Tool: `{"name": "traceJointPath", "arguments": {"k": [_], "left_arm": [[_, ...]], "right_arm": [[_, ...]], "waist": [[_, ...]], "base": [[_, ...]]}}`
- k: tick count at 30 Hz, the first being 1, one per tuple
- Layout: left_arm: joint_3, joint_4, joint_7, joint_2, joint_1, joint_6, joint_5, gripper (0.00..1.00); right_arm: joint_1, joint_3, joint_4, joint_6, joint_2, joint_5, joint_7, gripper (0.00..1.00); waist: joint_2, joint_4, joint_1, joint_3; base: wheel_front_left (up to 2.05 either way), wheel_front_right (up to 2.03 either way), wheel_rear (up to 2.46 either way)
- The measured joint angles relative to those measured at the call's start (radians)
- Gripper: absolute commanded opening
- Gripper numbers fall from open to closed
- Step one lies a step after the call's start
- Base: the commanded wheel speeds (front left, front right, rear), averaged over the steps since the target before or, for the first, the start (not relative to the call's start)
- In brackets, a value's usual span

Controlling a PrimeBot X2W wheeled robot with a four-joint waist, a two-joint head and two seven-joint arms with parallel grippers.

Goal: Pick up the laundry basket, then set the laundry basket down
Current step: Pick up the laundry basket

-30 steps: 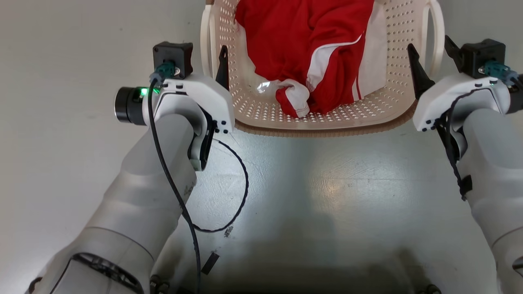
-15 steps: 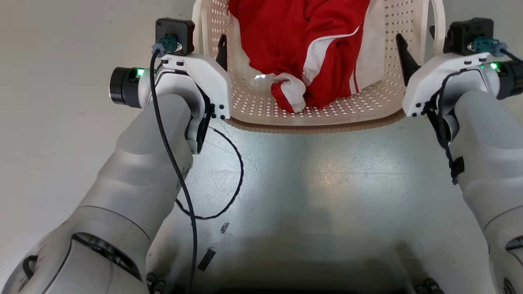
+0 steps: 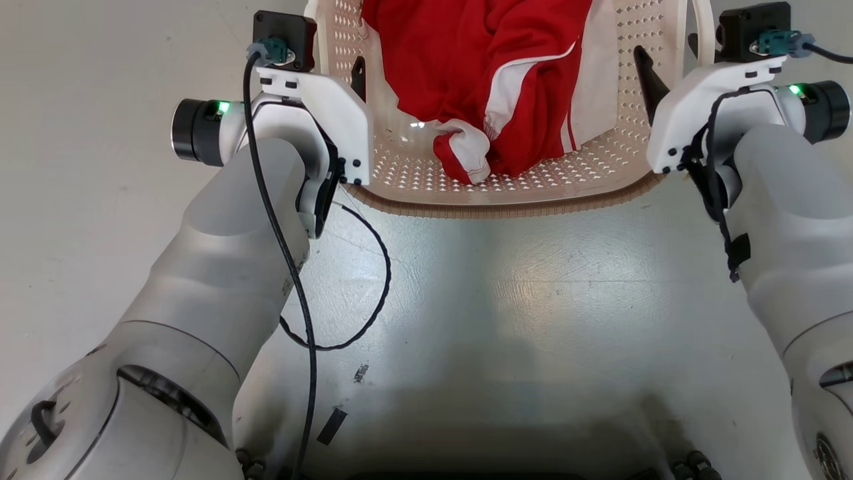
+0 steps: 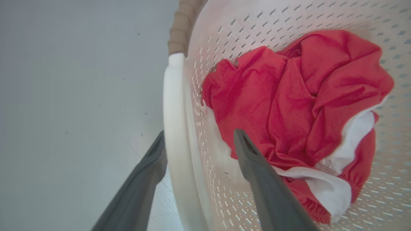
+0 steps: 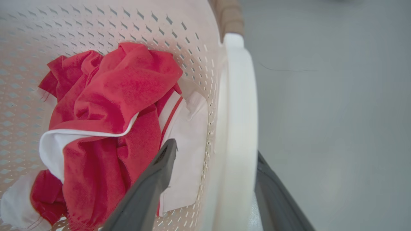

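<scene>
The cream perforated laundry basket [image 3: 500, 208] with its brown woven-look rim stands on the floor at the top of the head view, holding a red and white garment [image 3: 480, 60]. My left gripper [image 3: 336, 67] is open astride the basket's left side. In the left wrist view its fingers [image 4: 199, 133] straddle the white loop handle [image 4: 173, 112], one outside, one inside over the garment [image 4: 289, 96]. My right gripper [image 3: 666, 50] is open astride the right side. Its fingers [image 5: 215, 147] flank the other white handle [image 5: 239, 96], with a gap at the inner finger.
Smooth grey floor [image 3: 533, 300] surrounds the basket. A black cable [image 3: 376, 280] loops from my left forearm over the floor, and small dark scraps [image 3: 331, 427] lie near my base. Both pale forearms flank the space in front of the basket.
Both grippers have stayed almost in place at the basket's sides, around the handles. The head view has shifted slightly. The basket stays on the floor.
</scene>
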Motion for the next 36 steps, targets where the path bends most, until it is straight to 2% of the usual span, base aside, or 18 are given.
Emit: {"name": "traceJointPath", "arguments": {"k": [18, 20, 21, 22, 23, 24, 36], "left_arm": [[-0.064, 0.015, 0.007, 0.0, 0.0, 0.0, -0.067, 1.0], [-0.069, 0.016, 0.007, 0.0, 0.0, 0.0, -0.072, 0.99], [-0.073, 0.017, 0.007, 0.0, -0.001, 0.0, -0.076, 0.95], [-0.079, 0.018, 0.007, 0.0, -0.002, 0.0, -0.075, 0.77], [-0.086, 0.02, 0.011, 0.0, -0.003, 0.0, -0.075, 0.66], [-0.092, 0.022, 0.013, 0.0, -0.005, 0.0, -0.075, 0.0], [-0.131, 0.031, 0.016, 0.005, -0.016, 0.009, -0.101, 0.0]], "right_arm": [[-0.019, -0.006, 0.037, 0.0, 0.012, 0.0, 0.01, 1.0], [-0.019, -0.006, 0.04, 0.0, 0.013, 0.0, 0.01, 1.0], [-0.019, -0.007, 0.043, 0.0, 0.013, 0.0, 0.01, 1.0], [-0.019, -0.007, 0.046, 0.0, 0.014, 0.0, 0.01, 0.73], [-0.019, -0.008, 0.049, 0.0, 0.015, 0.0, 0.011, 0.23], [-0.019, -0.008, 0.051, 0.0, 0.016, 0.0, 0.016, 0.0], [-0.016, -0.012, 0.064, -0.001, 0.023, 0.011, 0.045, 0.0]], "waist": [[0.0, -0.002, 0.0, -0.005], [0.0, -0.003, 0.0, -0.005], [0.0, -0.004, 0.0001, -0.005], [0.0, -0.004, 0.0, -0.004], [0.0, -0.005, 0.0, -0.004], [0.0, -0.006, 0.0, -0.003], [0.0, -0.009, 0.0, -0.021]], "base": [[0.0, 0.0, 0.0], [0.0, 0.0, 0.0], [0.0, 0.0, 0.0], [0.0, 0.0, 0.0], [0.0, 0.0, 0.0], [0.0, 0.0, 0.0], [0.0, 0.0, 0.0]]}}
